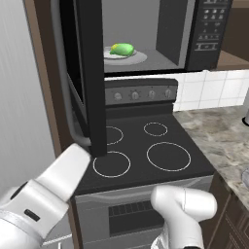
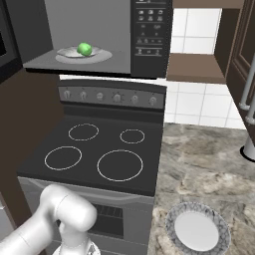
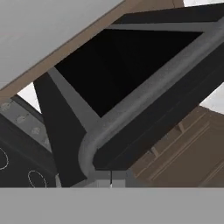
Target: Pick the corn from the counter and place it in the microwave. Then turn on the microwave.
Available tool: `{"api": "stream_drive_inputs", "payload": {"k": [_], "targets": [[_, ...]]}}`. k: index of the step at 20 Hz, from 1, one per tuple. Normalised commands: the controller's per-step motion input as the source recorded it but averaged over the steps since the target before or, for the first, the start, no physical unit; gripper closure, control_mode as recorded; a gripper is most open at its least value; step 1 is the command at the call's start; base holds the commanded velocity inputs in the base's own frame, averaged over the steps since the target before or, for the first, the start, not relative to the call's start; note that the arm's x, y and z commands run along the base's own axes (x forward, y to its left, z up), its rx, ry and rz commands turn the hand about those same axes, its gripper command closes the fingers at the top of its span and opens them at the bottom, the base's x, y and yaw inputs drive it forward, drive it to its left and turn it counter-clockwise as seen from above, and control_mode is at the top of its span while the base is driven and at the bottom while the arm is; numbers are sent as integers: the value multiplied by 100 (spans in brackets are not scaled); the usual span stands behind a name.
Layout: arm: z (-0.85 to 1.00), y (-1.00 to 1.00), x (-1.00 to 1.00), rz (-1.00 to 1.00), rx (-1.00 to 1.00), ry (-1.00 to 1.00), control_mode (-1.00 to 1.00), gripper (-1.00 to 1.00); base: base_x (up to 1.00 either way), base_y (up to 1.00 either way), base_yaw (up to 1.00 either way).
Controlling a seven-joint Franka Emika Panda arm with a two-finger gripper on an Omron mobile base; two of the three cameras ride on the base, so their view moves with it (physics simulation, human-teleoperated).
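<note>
The corn (image 1: 121, 49), a green cob with a yellow end, lies on the white round plate (image 1: 140, 58) inside the microwave (image 1: 210, 35), and it appears again as the corn (image 2: 84, 49) on the plate (image 2: 101, 56). The microwave door (image 1: 92, 73) stands swung open to the left. My white forearm (image 1: 63, 175) reaches up to the door's lower corner. In the hand view my gripper (image 3: 111, 179) is shut with nothing in it, right below the door's grey bar handle (image 3: 144, 105). The marbled counter (image 2: 199, 154) lies to the right of the stove.
Under the microwave is a black glass stovetop (image 1: 146, 155) with white rings and a knob row (image 2: 114, 97). A patterned plate (image 2: 196, 230) sits near the counter's front. A dark brown cabinet side (image 1: 41, 78) stands close behind the open door.
</note>
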Motion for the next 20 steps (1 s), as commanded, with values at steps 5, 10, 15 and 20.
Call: {"api": "stream_drive_inputs", "payload": {"k": [5,10,15,20], "targets": [[-14,7,64,-3,-4,-11,-100,100,0,0,0],[-8,19,42,-4,-5,-11,-100,100,0,0,0],[-3,22,31,-5,-5,-11,-100,100,0,0,0],[2,-1,25,-9,-1,-5,-100,100,0,0,0]]}}
